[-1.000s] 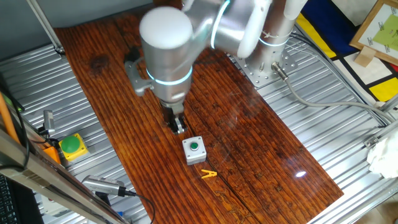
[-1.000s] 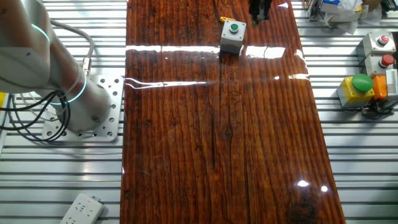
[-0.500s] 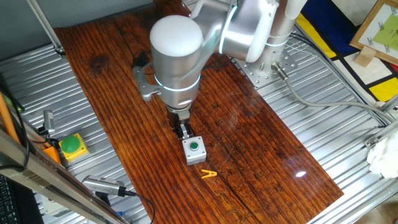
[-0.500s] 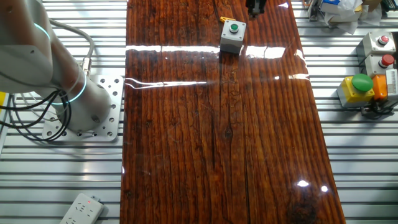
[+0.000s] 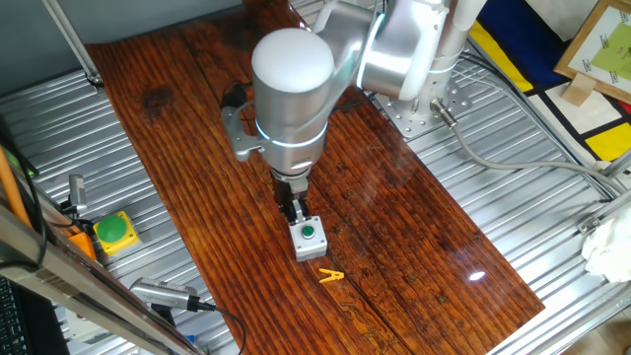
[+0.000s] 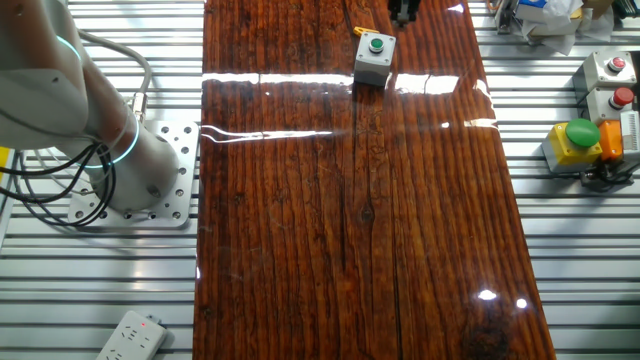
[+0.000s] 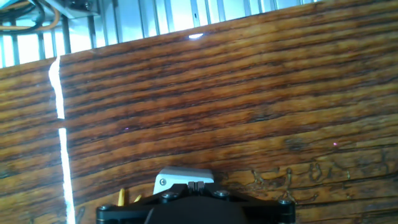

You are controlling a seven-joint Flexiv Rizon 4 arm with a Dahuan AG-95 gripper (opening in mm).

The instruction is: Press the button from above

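The button (image 5: pixel 308 233) is a small green cap in a square light-grey box (image 5: pixel 310 243) on the wooden board, also visible from the other side as the button (image 6: pixel 377 43). My gripper (image 5: pixel 296 211) hangs just behind the box's upper-left edge, its tips well above the box's top. In the other fixed view only the gripper's tip (image 6: pixel 403 10) shows at the top edge, slightly right of the box. In the hand view the gripper (image 7: pixel 194 184) has its fingertips touching, shut on nothing, and a grey strip of the box (image 7: pixel 180 176) shows past them. The green cap is hidden there.
A yellow clothespin (image 5: pixel 331 276) lies just in front of the box. A larger green button in a yellow housing (image 5: pixel 114 233) sits off the board on the metal table. Grey boxes with red buttons (image 6: pixel 612 68) and the arm's base (image 6: pixel 130 190) flank the board.
The arm has moved forward and right in one fixed view, carrying the gripper from behind the box to its far edge. The box has not moved.
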